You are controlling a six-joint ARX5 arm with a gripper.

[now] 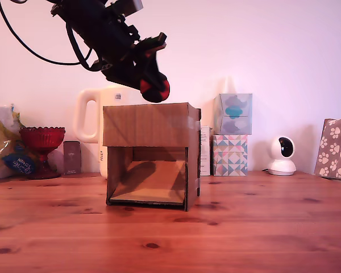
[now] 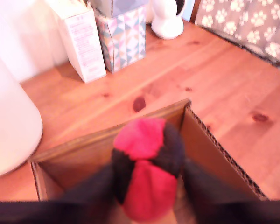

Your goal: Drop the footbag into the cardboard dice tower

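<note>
While hanging over the wooden table (image 1: 261,227), seen from the exterior view's left to right: red goblet (image 1: 42,141), white jug (image 1: 96,114), then black gripper (image 1: 153,85) angled down from upper left, fingers (image 2: 95,186) clamped on the footbag (image 1: 155,89). Held between the fingertips, just above the cardboard dice tower (image 1: 152,153), over its open top near the middle, not touching. Farther right: patterned tissue boxes (image 1: 232,136), white camera (image 1: 282,155). Probably only a release needed.

A red glass goblet (image 1: 42,141) stands well below the gripper, at the exterior view's left; stacked patterned tissue boxes (image 1: 232,133), a white dome camera (image 1: 282,156) at its right.
</note>
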